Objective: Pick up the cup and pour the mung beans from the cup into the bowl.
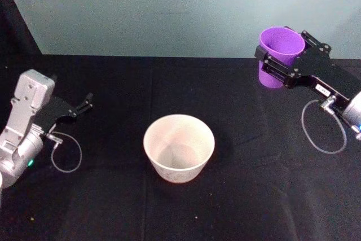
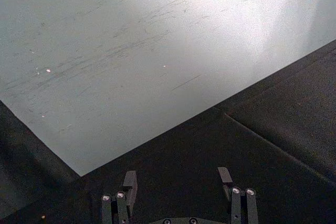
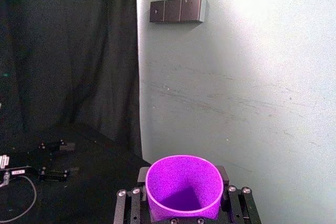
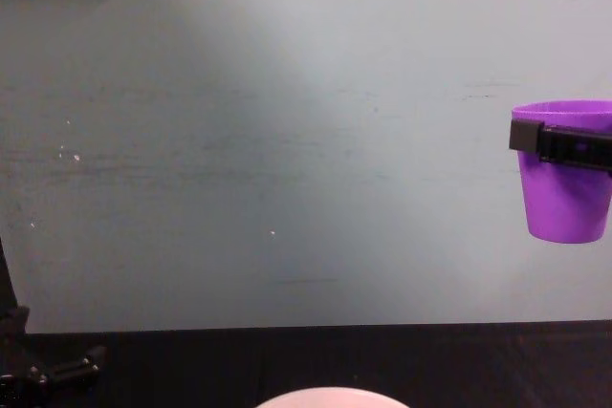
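Black cloth (image 1: 254, 196), cup (image 1: 280, 40) upright in R hand (image 1: 285, 55), raised, bowl (image 1: 176, 169) center

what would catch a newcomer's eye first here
The bright purple cup, held upright in the air by the right gripper at the table's far right, its jaws shut around it. Next, the pale bowl standing at the middle of the black table, with the left gripper idle and open at the left.
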Controlling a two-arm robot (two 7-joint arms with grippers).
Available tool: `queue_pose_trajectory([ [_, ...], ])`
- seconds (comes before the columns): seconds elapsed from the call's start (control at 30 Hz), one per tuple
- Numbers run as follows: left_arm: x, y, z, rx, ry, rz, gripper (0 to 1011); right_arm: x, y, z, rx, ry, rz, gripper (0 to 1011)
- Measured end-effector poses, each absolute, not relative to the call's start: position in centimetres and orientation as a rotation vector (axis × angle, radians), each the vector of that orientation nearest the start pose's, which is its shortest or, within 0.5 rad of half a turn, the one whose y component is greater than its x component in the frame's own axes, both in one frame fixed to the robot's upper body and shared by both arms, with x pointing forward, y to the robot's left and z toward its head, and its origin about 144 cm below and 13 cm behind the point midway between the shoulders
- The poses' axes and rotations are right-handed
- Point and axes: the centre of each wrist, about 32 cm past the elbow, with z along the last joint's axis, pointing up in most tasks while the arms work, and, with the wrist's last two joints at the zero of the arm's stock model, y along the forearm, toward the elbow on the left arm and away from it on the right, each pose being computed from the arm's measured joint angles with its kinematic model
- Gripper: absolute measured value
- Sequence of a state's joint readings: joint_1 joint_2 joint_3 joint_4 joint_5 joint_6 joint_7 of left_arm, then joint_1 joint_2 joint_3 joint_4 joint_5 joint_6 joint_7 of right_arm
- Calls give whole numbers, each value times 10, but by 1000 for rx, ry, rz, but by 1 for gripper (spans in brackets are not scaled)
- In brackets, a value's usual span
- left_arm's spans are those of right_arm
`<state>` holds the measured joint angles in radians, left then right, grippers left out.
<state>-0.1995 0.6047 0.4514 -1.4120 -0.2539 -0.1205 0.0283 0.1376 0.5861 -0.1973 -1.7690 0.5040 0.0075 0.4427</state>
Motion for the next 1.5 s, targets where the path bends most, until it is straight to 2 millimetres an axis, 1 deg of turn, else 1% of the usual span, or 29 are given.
queue_pose_trajectory([
  [1.5,489,310,1140,304,-285,1248,1000,478,-305,1255,37,-215,-858,755],
])
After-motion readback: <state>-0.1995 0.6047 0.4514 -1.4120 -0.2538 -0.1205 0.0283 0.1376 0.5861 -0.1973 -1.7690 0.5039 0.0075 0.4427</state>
